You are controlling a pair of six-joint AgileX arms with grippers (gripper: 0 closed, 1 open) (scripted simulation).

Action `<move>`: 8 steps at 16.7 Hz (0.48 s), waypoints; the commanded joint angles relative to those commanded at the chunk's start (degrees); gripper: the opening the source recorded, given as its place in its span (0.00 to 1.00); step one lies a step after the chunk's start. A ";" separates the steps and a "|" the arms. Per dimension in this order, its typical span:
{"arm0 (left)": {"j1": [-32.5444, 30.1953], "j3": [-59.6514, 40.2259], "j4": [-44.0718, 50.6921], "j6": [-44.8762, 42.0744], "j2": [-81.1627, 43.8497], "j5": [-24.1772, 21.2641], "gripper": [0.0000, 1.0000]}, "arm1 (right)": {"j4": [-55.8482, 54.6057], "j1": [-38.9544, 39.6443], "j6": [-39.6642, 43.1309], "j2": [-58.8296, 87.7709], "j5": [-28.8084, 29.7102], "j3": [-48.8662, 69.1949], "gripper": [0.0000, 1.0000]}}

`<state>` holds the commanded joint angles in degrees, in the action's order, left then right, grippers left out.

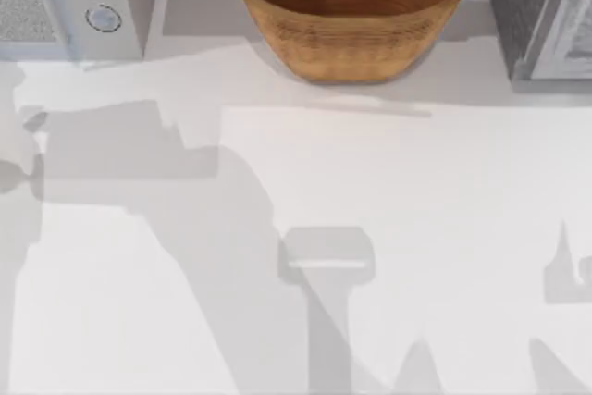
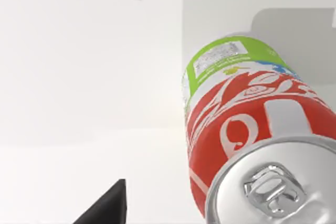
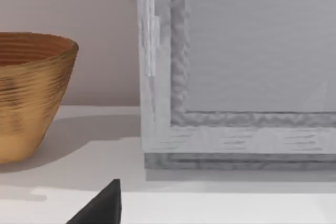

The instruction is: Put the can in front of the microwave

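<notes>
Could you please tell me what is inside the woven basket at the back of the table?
From above, the basket shows bare ribbed brown wall inside, with nothing lying there. Its near wall hides the lowest part of the interior, so the very bottom cannot be checked. The can appears in the left wrist view, over the white table.

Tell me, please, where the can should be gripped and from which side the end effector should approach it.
Probably across the round side wall of the can, around the red band. It appears to stand upright on the white surface, silver top toward the left wrist camera, so coming from above fits.
</notes>
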<state>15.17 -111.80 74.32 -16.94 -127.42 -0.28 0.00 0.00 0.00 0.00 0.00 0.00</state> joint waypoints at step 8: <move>-0.07 -9.61 9.11 0.06 -0.50 -0.01 1.00 | 0.00 0.00 0.00 0.00 0.00 0.00 1.00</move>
<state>15.10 -121.41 83.43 -16.88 -127.92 -0.29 0.00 0.00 0.00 0.00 0.00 0.00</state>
